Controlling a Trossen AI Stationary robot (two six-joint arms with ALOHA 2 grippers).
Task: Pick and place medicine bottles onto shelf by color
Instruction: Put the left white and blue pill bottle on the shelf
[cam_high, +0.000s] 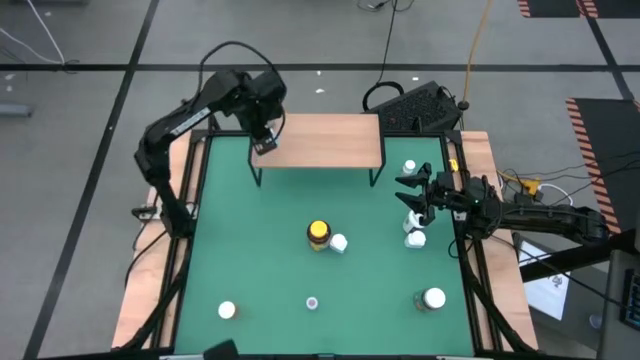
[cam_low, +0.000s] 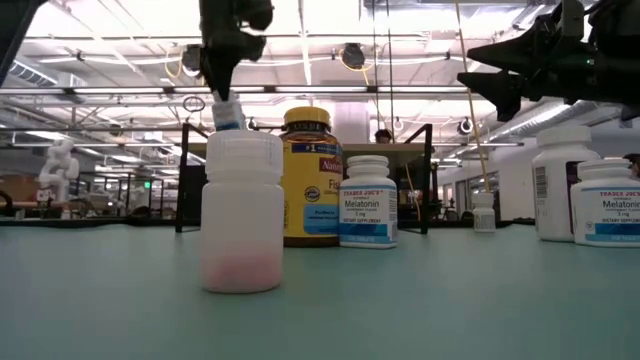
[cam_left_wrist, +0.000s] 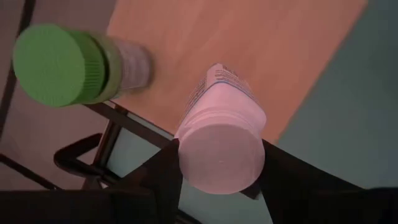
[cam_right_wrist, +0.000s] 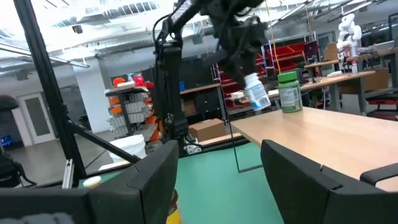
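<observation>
Nearest the low camera stands a translucent bottle (cam_low: 242, 212) with pinkish contents, upright on the green mat (cam_high: 280, 255).

Clamped between the left gripper's (cam_left_wrist: 217, 163) dark fingers is one white bottle (cam_left_wrist: 221, 143) with a blue-printed label, hanging tilted over the shelf's (cam_high: 325, 140) left end, at about 10 o'clock on the table in the high view. Just beside it, one green-capped bottle (cam_left_wrist: 74, 65) already stands on the light-wood board.

The right gripper (cam_high: 412, 190) hovers at about 3 o'clock near the mat's right edge, its fingers spread apart and holding nothing. Around it lie three white bottles: one (cam_high: 409, 167) toward the shelf at its 12 o'clock, one (cam_high: 412, 217) right below the fingers, one (cam_high: 415, 238) at its 6 o'clock.

Farther out, near the mat's middle, one amber bottle with a yellow cap (cam_high: 318, 234) touches a small white bottle (cam_high: 339, 243). Along the near edge sit a white bottle (cam_high: 227, 311) at 7 o'clock, the translucent one at 6 o'clock, and a larger white-lidded bottle (cam_high: 432, 298) at 5 o'clock.
</observation>
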